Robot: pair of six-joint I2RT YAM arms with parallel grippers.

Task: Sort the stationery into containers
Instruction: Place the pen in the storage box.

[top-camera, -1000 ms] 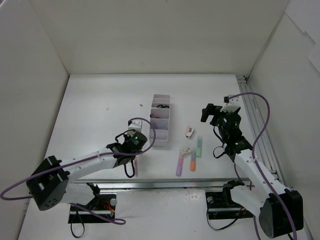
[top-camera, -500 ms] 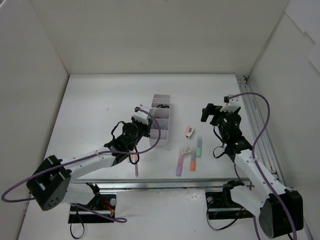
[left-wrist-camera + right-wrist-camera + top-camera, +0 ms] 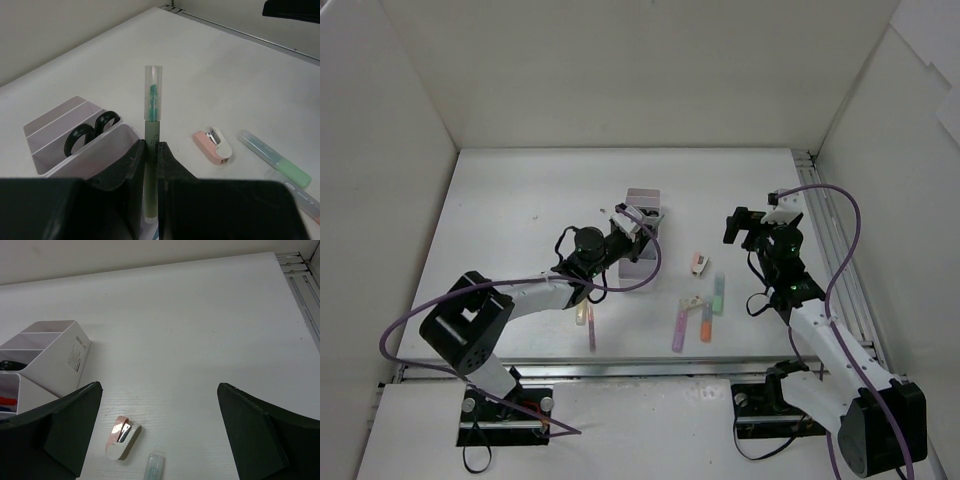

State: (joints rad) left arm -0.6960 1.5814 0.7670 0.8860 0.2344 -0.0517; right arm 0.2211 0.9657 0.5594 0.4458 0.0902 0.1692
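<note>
Left gripper [image 3: 151, 152] is clamped on a thin green pen with a clear cap [image 3: 152, 100], carried over the narrow white organiser tray [image 3: 55, 120] at the centre. Delivery is judged under way; alignment over a compartment, then release, is called for. Right gripper [image 3: 159, 390] is spread wide, empty.

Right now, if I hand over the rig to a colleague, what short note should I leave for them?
Left gripper: jaws shut on a clear-capped pen, above the white tray.
Right gripper: jaws open, empty, above the table.
Done: scissors in the tray.
To do: drop the pen in; then sort the small pink-white item, green highlighter, orange highlighter, purple highlighter and thin pen lying on the table.
</note>
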